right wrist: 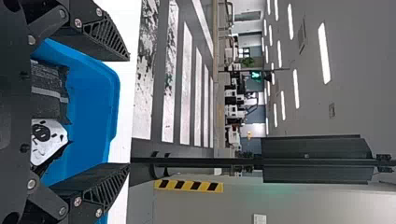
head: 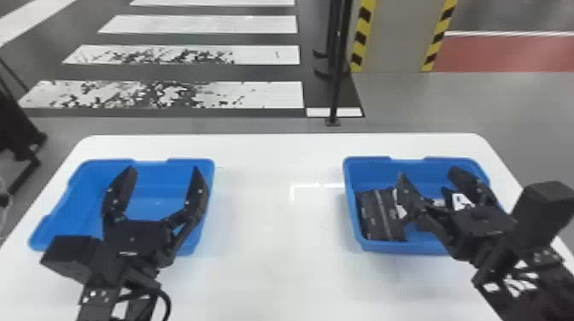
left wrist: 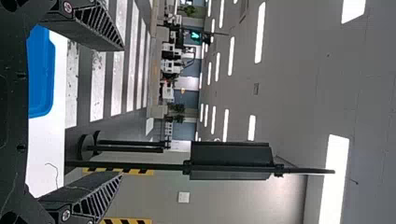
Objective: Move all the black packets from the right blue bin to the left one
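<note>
Right claw over the packets, left one parked at the drop-off

Head view: the black packets [head: 384, 217] are in the right blue bin [head: 393, 246], right of frame. Right gripper [head: 427, 172] is angled over them, fingers wide, holding nothing; I'd guess that's so it can dip and straddle one. Left gripper [head: 164, 169], also wide and holding nothing, is over the left blue bin [head: 147, 205], left of frame, probably just idle. Bins apart means a carry across, imo.
</note>
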Robot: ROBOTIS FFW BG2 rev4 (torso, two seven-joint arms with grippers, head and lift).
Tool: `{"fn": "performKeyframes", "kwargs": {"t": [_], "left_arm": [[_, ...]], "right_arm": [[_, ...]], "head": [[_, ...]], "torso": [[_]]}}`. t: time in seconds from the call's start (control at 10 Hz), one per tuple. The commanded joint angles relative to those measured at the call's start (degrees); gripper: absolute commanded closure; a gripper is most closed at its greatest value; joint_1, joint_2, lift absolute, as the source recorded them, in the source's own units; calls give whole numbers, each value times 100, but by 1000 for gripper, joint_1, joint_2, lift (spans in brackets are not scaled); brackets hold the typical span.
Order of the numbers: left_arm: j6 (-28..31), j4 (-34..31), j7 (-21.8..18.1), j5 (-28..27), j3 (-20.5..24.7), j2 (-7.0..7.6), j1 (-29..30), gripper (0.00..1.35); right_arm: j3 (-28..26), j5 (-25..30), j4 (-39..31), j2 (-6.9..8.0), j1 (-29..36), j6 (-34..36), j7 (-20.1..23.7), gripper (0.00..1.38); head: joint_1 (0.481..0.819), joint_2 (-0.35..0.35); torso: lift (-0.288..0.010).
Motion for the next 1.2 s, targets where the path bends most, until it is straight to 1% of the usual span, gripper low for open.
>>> {"fn": "performKeyframes", "kwargs": {"t": [0.0,0.7,0.8,0.9,1.1], "left_arm": [[-1,0,5,0,0,0,0,102],[-29,0,-4,0,0,0,0,102],[-29,0,5,0,-11,9,0,102],[-43,0,5,0,0,9,0,102],[-43,0,-4,0,-23,18,0,102]], "right_arm": [[-13,-25,6,0,18,-28,0,239],[-25,-128,34,9,18,-28,9,237],[-47,-151,34,9,-25,127,26,239],[-127,-151,-8,0,-137,704,149,239],[-127,-151,-191,-53,-418,1871,264,246]], "head": [[695,8],[695,6],[695,7],[695,7],[695,6]], "torso": [[-168],[-168],[-168],[-168],[-168]]}}
